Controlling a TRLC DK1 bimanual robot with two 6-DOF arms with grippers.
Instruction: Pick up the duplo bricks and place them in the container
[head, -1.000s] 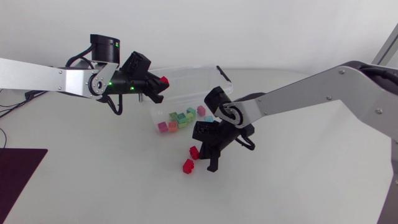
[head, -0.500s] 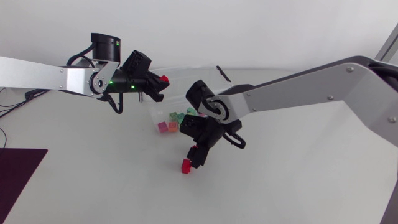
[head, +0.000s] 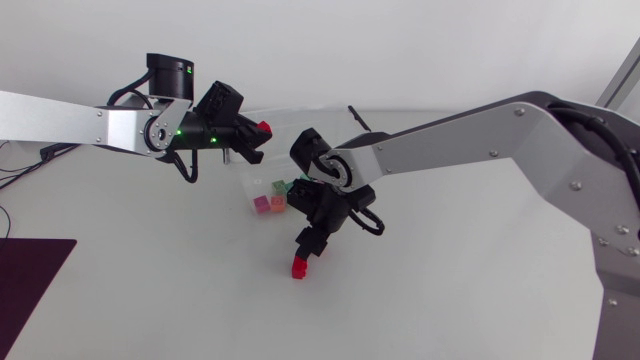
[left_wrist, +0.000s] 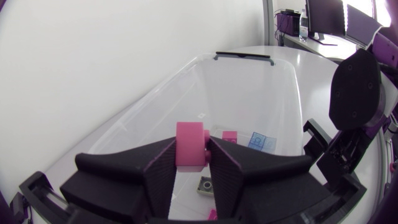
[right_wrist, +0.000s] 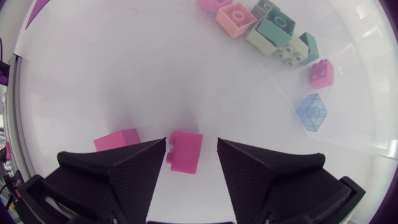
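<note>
L gripper (head: 252, 140): upper left-centre of the head view, over the container's left end. Clamped on a red brick (head: 263, 127).
Red brick, wrist view (left_wrist: 190, 142): pinched from both sides by the L gripper (left_wrist: 193, 155) fingers, studs to the right. It hangs above the tub's open top.
Container (head: 335, 118): clear tub on the worktop (head: 450, 290), upper centre of the head view. Dark handle at its far end. In the L wrist view its wall (left_wrist: 249, 93) runs ahead of the gripper.
Binned bricks (head: 270, 203): pink, orange, green and others, lying loose on the tub floor near its front-left corner. The R wrist view shows them (right_wrist: 273, 31) ahead of the gripper, w/ a clear blue one off to the side.
R arm (head: 480, 135): comes in from the right edge and reaches past the middle.
R gripper (head: 309, 243): centre of the head view, just below the container, pointing down at the worktop. Fingers spread, holding nothing.
2nd brick (right_wrist: 185, 151): red, flat on the worktop between the R gripper (right_wrist: 191, 155) fingers. Close to one finger, clear gap to the other, so not gripped.
3rd brick (head: 299, 267): red, on the worktop just outside the R gripper. Partly hidden behind one finger in the wrist view (right_wrist: 117, 139). Apart from the 2nd brick.
</note>
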